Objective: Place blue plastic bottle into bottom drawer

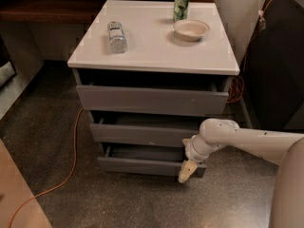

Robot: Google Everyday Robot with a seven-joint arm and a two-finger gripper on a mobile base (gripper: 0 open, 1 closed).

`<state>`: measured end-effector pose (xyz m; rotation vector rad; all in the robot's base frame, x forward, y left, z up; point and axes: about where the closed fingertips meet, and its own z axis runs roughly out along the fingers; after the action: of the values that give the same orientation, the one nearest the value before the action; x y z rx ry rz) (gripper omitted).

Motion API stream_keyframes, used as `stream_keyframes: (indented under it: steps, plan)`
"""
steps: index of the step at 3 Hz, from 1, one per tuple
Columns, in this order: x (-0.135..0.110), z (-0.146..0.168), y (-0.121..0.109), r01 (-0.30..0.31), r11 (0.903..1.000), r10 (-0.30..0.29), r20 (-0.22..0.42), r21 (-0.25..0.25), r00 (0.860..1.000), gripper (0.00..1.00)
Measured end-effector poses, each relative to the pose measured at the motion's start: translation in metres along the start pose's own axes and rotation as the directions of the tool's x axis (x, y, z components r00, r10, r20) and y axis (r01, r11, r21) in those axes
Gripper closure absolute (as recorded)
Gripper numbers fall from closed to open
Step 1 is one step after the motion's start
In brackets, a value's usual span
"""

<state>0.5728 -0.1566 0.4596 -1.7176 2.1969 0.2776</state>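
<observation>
Camera view is showing the gripper (pixel 186 171) hanging low at the right front corner of the bottom drawer (pixel 142 166), touching its front or just beside it. The gripper is open. It is carrying nothing that I can see. The blue plastic bottle (pixel 116 37) is lying on its side on the white cabinet top (pixel 156 56), on the left part, well apart from the gripper.

The bottom drawer is standing only a little way out, so I am judging that the step in hand is opening it, and that the task is at an early stage. To do this well, the arm (pixel 247 141) should be pulling straight forward along the drawer's run. Because the contact is at one corner, a sideways pull may be twisting the drawer and jamming it. The front has no handle, so the open gripper may be slipping. The opening must be getting wide enough for the bottle to go in.

The middle drawer (pixel 142 134) and the top drawer (pixel 152 100) are also sticking out a little, and the middle one is hanging over the back of the bottom one. A green can (pixel 180 5) and a pale bowl (pixel 191 30) are standing on the right part of the top, apart from the bottle. An orange cable (pixel 72 158) is lying on the floor at the left.
</observation>
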Motion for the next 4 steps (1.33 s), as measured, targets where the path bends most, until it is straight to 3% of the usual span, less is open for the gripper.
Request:
stream_keyframes:
  steps: [2,4]
  plan:
    - [0.033,0.068,-0.03,0.073,0.9967,-0.074,0.025,0.037,0.997,0.0]
    - [0.076,0.135,-0.055,0.137,0.9903,-0.138,0.025,0.019,0.99,0.0]
